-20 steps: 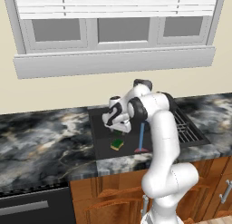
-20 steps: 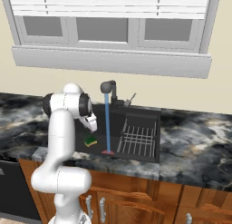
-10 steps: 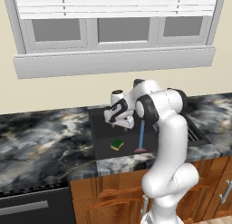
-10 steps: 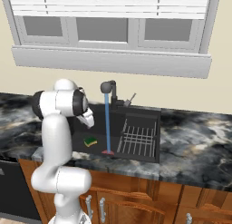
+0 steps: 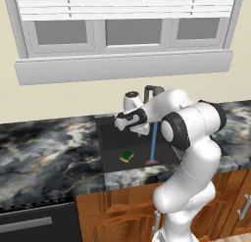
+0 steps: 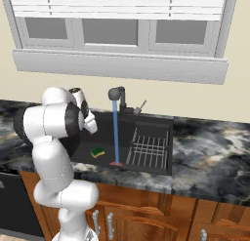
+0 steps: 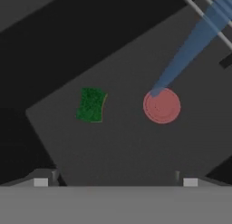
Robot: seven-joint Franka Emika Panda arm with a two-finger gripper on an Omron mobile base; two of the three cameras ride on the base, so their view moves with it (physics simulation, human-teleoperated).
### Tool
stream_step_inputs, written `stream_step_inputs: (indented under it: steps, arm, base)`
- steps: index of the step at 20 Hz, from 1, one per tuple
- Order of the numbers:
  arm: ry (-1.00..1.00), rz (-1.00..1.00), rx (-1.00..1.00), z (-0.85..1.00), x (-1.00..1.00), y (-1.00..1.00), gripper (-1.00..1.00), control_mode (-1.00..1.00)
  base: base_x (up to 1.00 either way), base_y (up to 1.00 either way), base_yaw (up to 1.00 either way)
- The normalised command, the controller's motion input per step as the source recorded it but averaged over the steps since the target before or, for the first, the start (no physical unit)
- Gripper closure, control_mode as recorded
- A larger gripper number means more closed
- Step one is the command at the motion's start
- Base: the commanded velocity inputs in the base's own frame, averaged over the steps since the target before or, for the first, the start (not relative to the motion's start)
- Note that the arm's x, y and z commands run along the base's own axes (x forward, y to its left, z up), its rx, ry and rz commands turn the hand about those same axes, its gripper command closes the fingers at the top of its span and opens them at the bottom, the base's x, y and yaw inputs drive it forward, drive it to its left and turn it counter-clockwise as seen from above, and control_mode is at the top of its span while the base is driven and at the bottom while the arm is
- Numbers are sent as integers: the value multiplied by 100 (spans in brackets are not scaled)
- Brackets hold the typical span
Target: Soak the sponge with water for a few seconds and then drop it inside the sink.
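Sponge (image 7: 92, 104) lies green side up on the sink (image 7: 127, 150) floor, left of the water (image 7: 190, 46) stream. Tool (image 7: 115, 182) hangs above, spread wide and empty; the task looks done.

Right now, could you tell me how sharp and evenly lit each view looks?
Left base view: crisp, flat lighting, sponge clear on the sink floor. Right base view: equally sharp, the water distinct. Hand view: softer, grainy, with dark shadow over the basin's walls and the drain slightly blurred.
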Motion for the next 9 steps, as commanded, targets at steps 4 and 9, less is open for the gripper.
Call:
stream_step_inputs:
  steps: [4,9]
  arm:
    - [-10,6,2,80,-35,0,-100,-100]
    - [-11,6,4,73,-41,0,-100,-100]
  base:
    - [0,0,0]
    - [0,0,0]
